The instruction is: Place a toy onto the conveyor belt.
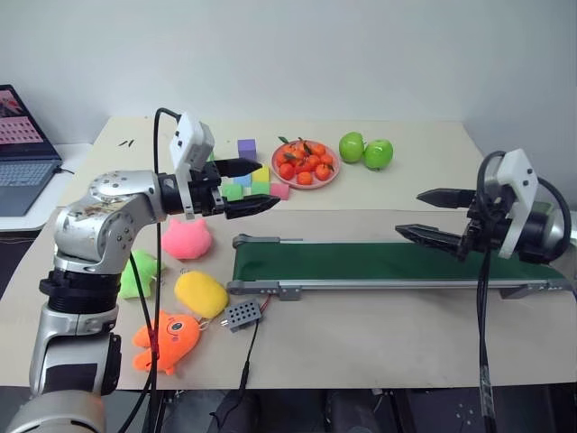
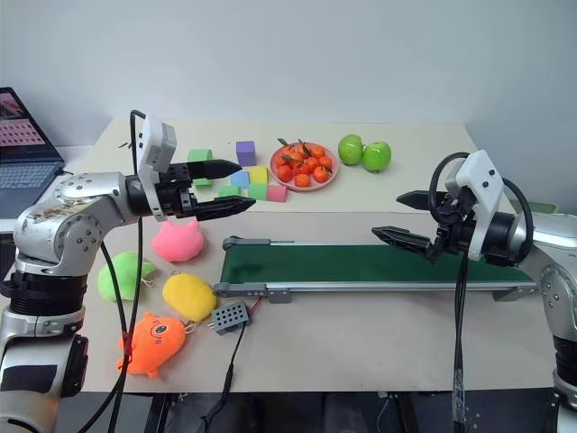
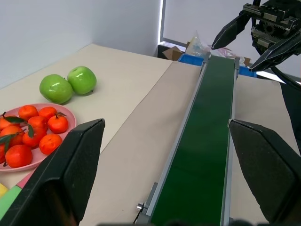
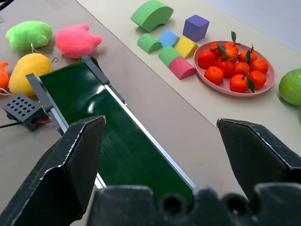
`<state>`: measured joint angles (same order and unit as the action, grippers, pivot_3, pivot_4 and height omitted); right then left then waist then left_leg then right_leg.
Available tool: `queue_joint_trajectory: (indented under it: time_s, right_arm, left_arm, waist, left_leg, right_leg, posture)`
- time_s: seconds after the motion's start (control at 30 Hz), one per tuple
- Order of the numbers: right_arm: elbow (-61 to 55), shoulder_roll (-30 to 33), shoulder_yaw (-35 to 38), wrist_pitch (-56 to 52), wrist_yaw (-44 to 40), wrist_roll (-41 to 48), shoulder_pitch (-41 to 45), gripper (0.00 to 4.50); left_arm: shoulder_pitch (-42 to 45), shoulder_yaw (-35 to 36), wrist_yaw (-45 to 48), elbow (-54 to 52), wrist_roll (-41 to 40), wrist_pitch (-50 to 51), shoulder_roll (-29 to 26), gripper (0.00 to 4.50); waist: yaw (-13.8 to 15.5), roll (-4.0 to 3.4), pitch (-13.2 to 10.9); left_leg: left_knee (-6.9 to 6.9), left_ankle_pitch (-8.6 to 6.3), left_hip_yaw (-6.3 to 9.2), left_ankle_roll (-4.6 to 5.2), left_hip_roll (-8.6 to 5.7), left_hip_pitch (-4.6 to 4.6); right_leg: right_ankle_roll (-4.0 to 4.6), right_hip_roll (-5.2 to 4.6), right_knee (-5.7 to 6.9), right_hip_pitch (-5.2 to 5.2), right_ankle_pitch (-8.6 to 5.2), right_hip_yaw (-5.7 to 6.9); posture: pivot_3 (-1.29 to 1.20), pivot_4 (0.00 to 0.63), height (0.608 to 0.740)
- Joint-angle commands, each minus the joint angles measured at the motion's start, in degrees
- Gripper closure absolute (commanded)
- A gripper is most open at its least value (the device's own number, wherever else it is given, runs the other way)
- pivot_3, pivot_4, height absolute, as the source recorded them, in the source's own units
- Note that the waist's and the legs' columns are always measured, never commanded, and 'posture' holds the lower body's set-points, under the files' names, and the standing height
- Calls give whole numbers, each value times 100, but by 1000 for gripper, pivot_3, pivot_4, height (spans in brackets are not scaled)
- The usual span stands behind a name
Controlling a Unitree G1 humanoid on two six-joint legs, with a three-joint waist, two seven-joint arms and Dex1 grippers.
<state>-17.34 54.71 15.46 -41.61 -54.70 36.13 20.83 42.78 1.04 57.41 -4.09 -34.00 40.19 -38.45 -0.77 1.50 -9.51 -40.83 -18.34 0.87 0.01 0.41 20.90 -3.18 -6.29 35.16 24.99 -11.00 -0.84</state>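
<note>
The toy (image 2: 126,275), a lime-green plush blob, lies on the table at the left, beside the near end of the conveyor belt (image 2: 361,263). That end of the belt also shows in the right wrist view, with the toy (image 4: 30,34) beyond it. My left gripper (image 1: 268,185) hangs open and empty above the table, just behind the belt's left end and well above the toy. My right gripper (image 1: 407,213) is open and empty too, hovering over the belt's right part. The left wrist view looks along the conveyor belt (image 3: 202,155) toward the right gripper (image 3: 233,57).
Around the toy lie a pink plush (image 2: 178,241), a yellow plush (image 2: 187,296) and an orange fish plush (image 2: 151,341). A grey control box (image 2: 228,317) sits by the belt. Behind are foam blocks (image 2: 248,176), a plate of tangerines (image 2: 304,167), two green apples (image 2: 364,153) and a laptop (image 2: 22,149).
</note>
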Motion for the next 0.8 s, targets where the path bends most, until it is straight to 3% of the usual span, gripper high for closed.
queue_joint_trajectory:
  time_s: [0.03, 0.3, 0.6, 0.8]
  right_arm:
    - [-240, -81, 129, 125, 125, 41, -74, 0]
    - [-298, -222, 16, 155, 244, 4, -118, 0]
    - [28, -308, -388, 294, 76, -83, 264, 0]
    - [425, -501, -843, 505, -151, -293, 622, 0]
  left_arm:
    - [39, 117, 24, -139, -139, 34, 32, 14]
    - [6, 410, -166, 102, -286, 196, 54, 14]
    - [-795, 1179, -340, 209, -296, 274, -521, 14]
    - [-1377, 2889, -1214, 742, -1413, 2129, -707, 14]
  waist:
    - [0, 0, 0]
    - [-6, 0, 0]
    - [-26, 0, 0]
    - [-35, 0, 0]
  left_leg:
    - [0, 0, 0, 0, 0, 0]
    - [0, 0, 1, 0, -1, -1]
    - [1, 0, 0, 0, 0, -6]
    - [2, 0, 2, 1, 1, -6]
  right_leg:
    - [0, 0, 0, 0, 0, 0]
    - [-1, -1, 0, -1, 0, 0]
    - [-1, 0, -2, -1, 0, -3]
    - [-1, 0, 4, 0, 0, 0]
  posture:
    - [0, 150, 738]
    - [0, 150, 738]
    - [0, 150, 738]
    - [0, 150, 738]
